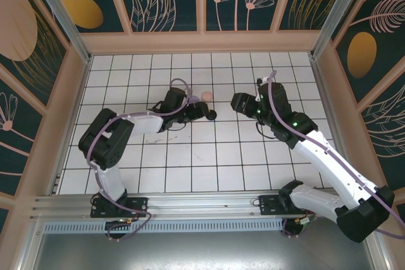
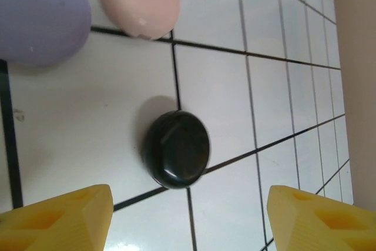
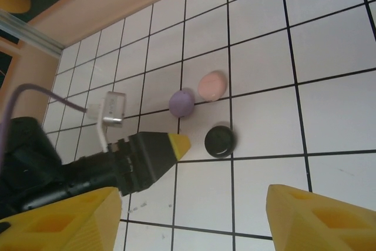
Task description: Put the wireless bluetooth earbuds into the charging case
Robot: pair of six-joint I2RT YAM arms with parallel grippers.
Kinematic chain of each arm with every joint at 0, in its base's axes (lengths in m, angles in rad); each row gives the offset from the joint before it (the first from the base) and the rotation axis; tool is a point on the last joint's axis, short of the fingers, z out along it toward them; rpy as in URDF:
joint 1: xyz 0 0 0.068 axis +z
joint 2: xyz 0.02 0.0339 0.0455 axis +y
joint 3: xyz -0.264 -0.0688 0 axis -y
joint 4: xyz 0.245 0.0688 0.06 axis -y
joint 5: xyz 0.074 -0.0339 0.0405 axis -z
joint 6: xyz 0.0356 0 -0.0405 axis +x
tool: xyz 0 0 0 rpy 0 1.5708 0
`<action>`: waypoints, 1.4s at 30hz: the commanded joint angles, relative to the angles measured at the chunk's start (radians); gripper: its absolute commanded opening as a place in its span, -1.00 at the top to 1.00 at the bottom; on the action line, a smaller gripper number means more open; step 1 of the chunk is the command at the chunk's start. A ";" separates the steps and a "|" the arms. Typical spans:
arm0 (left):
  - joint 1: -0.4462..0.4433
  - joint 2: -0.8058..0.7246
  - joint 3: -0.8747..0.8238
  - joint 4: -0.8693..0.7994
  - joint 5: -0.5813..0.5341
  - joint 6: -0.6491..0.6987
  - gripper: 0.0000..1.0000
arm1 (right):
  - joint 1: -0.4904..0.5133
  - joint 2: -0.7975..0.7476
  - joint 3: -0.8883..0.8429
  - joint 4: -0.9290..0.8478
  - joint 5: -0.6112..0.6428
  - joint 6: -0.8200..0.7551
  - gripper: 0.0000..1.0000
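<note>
Three closed round cases lie on the white tiles: a black case (image 2: 176, 149), a lilac case (image 2: 38, 16) and a pink case (image 2: 140, 1). The earbuds are out of view. My left gripper (image 2: 189, 201) is open, its yellow fingers set wide just short of the black case, which it does not touch. In the right wrist view the black case (image 3: 220, 141), the lilac case (image 3: 181, 103) and the pink case (image 3: 212, 85) lie beyond my open right gripper (image 3: 192, 198). One left fingertip (image 3: 179, 144) points at the black case. Both grippers hold nothing.
The left arm (image 1: 142, 121) reaches in low from the left, the right arm (image 1: 297, 134) from the right. The pink case (image 1: 207, 96) and black case (image 1: 212, 116) sit mid-table. Wooden walls (image 1: 202, 42) ring the tiled floor, with free tiles in front of the cases.
</note>
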 commanded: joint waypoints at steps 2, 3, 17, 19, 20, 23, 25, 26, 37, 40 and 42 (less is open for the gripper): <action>0.005 -0.194 0.009 -0.105 -0.083 0.126 -0.96 | -0.011 -0.030 0.017 -0.012 0.089 -0.040 -0.68; 0.004 -0.230 0.006 -0.116 -0.102 0.148 -0.97 | -0.014 -0.035 0.009 -0.002 0.112 -0.048 -0.83; 0.013 -0.790 -0.465 0.354 -0.797 0.783 -0.97 | -0.254 -0.052 -0.325 0.526 0.512 -0.310 -0.98; 0.052 -0.810 -0.508 0.409 -0.837 0.846 -0.97 | -0.324 -0.024 -0.382 0.614 0.483 -0.344 -0.98; 0.086 -0.815 -0.519 0.412 -0.831 0.856 -0.97 | -0.356 -0.004 -0.408 0.657 0.459 -0.356 -0.98; 0.202 -0.818 -0.564 0.442 -0.764 0.835 -0.97 | -0.433 0.061 -0.490 0.803 0.413 -0.367 -0.98; 0.257 -0.808 -0.604 0.487 -0.746 0.838 -0.97 | -0.446 0.101 -0.546 0.928 0.411 -0.398 -0.98; 0.279 -0.801 -0.625 0.512 -0.745 0.838 -0.97 | -0.448 0.126 -0.573 0.987 0.408 -0.410 -0.98; 0.402 -0.643 -0.815 0.850 -0.685 0.825 -0.97 | -0.466 0.383 -0.685 1.433 0.255 -0.623 -0.98; 0.407 -0.518 -0.835 1.011 -0.666 0.851 -0.97 | -0.475 0.407 -0.700 1.489 0.179 -0.662 -0.98; 0.410 -0.443 -0.835 1.076 -0.636 0.870 -0.97 | -0.482 0.434 -0.749 1.614 0.155 -0.678 -0.98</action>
